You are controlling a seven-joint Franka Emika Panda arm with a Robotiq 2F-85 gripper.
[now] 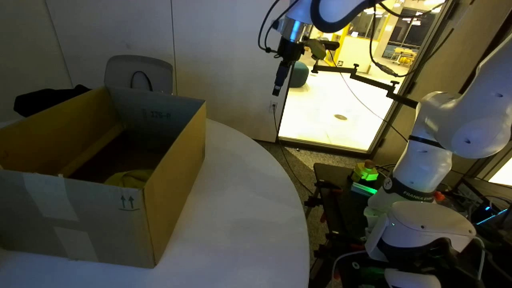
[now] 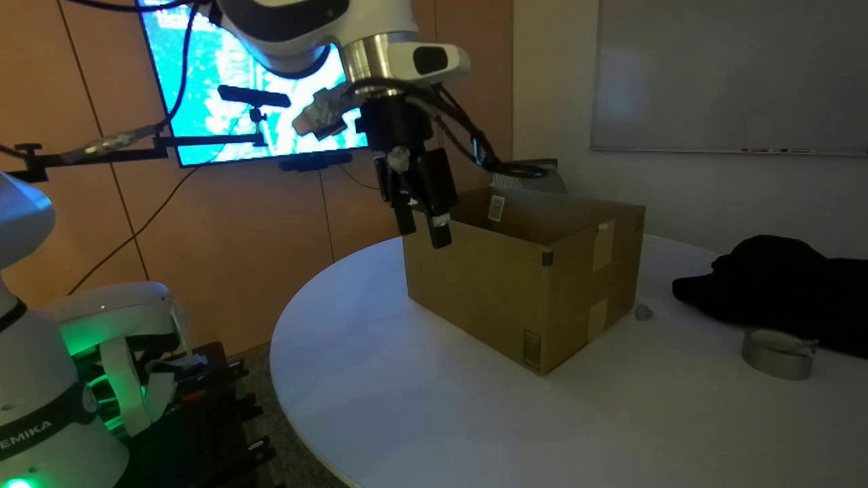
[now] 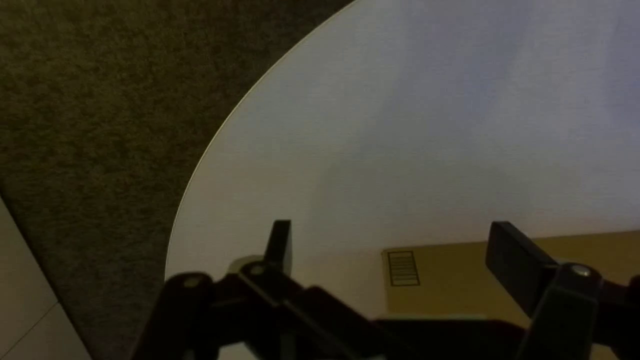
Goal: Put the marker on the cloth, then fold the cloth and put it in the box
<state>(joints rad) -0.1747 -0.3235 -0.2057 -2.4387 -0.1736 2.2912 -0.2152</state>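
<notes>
The brown cardboard box [image 1: 178, 180] stands open on the table; it also shows in an exterior view [image 2: 475, 291] and, in part, in the wrist view [image 3: 450, 280]. The yellow-green cloth [image 1: 130, 179] lies inside the box at a near corner, partly hidden by the box wall. Whether the cloth is folded cannot be told. The marker does not show in any view. My gripper [image 2: 424, 232] hangs above the table beside the box, pointing down; it also shows in an exterior view [image 1: 277, 92]. In the wrist view the fingers [image 3: 391, 224] are wide apart with nothing between them.
The white round table [image 1: 240, 224] bears the box. A roll of tape [image 2: 778, 354], a small crumpled bit [image 2: 643, 312] and a black garment [image 2: 780, 285] lie beyond the box. A grey chair [image 1: 138, 74] stands behind. A camera on a bracket arm [image 2: 254, 96] is near my arm.
</notes>
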